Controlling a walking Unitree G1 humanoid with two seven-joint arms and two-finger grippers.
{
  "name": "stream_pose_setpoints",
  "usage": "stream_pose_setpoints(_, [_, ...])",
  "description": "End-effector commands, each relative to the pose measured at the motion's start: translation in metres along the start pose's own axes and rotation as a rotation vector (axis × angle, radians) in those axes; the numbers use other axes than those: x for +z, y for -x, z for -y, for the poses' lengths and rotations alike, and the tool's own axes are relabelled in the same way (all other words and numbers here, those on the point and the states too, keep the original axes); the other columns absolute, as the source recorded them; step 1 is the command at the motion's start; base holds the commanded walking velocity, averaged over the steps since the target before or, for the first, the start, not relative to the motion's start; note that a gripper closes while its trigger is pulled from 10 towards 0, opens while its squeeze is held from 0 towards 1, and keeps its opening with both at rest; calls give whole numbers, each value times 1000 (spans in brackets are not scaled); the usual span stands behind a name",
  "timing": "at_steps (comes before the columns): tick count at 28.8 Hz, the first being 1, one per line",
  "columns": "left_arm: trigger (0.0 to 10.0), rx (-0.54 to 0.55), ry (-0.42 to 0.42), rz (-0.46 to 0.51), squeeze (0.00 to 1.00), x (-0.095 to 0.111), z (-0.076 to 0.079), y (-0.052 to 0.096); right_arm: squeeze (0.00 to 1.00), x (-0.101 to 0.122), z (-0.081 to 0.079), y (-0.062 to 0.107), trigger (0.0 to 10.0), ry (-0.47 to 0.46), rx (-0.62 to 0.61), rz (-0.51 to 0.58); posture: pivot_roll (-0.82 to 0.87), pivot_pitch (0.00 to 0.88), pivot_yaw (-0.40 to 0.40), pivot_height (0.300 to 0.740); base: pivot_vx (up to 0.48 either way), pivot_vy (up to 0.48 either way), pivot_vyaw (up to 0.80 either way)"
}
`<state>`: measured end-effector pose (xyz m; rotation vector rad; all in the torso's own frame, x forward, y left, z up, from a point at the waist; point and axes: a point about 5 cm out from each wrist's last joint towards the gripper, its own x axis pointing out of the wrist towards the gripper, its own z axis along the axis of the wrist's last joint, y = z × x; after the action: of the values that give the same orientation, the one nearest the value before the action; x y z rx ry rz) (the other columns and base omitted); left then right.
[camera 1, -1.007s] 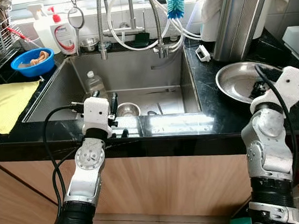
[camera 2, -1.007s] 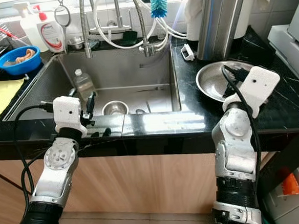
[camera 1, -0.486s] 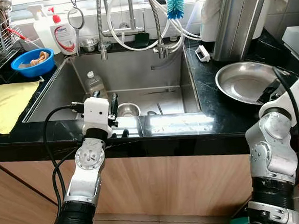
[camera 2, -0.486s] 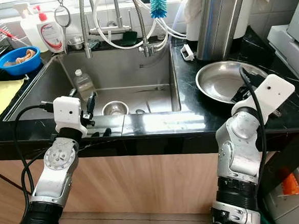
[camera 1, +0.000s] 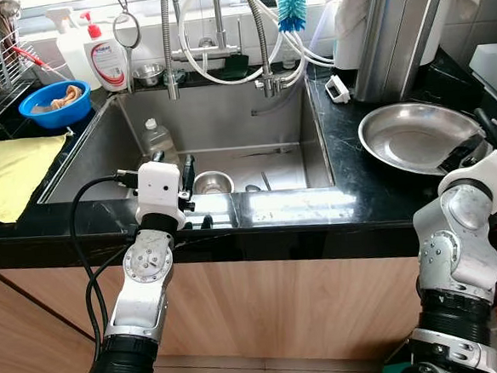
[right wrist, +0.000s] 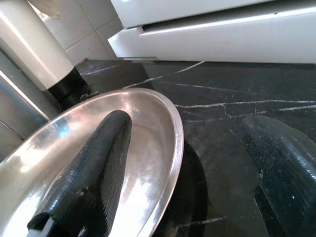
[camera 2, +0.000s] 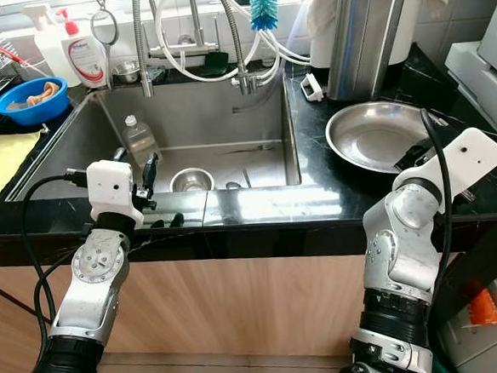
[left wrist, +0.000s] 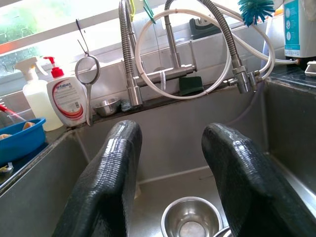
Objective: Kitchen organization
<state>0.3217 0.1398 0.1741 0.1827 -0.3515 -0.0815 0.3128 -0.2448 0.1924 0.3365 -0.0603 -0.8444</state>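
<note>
The right end effector (right wrist: 187,173) sits at the rim of the steel pan (camera 1: 411,137), which rests on the black surface (camera 1: 351,192) just beside the sink (camera 1: 219,124) on its right. Its 2 fingers are spread wide and hold nothing: one finger (right wrist: 91,168) lies over the inside of the pan, the other hangs outside above the surface, so the rim runs between them.

The step in hand looks like taking the pan by its rim. To do it well, the robot should lower the wrist until the outer finger reaches below the rim's lip, then close squarely across the thin edge. The polished steel will probably slip, so a deep bite is safer than a fingertip pinch. The tall steel canister (camera 1: 395,27) stands near the pan's far side, so a lift straight up before any swing avoids knocking it.

The left end effector (left wrist: 168,182) hovers over the front edge of the sink, fingers apart and empty, short of the small steel bowl (camera 1: 212,182) near the drain. A plastic bottle (camera 1: 156,140) lies in the sink's left part.
</note>
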Motion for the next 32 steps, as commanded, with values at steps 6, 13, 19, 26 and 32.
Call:
stream_pose_setpoints(6, [10000,14,-8,-12,0,0,-5,-2,0,-8,-5,1,10000,-16,6,-73,-185,0,75,740,0,0,0])
stream_pose_setpoints(13, [10000,5,-7,-6,0,1,-4,-3,0,-15,-4,2,10000,-31,-10,-118,-186,0,78,740,0,0,0])
stream_pose_setpoints(19, [10000,-2,-8,-5,0,1,-4,-2,0,-17,-4,1,10000,-39,-16,-139,-185,0,81,740,0,0,0])
stream_pose_setpoints(26, [10000,-3,-11,-6,0,2,-4,-2,0,-16,-5,0,0,-59,-16,-141,-186,0,83,740,0,0,0])
stream_pose_setpoints(32, [10000,7,-17,-11,0,1,-6,-3,0,-13,-4,-3,10000,-63,-29,-136,-186,0,86,740,0,0,0])
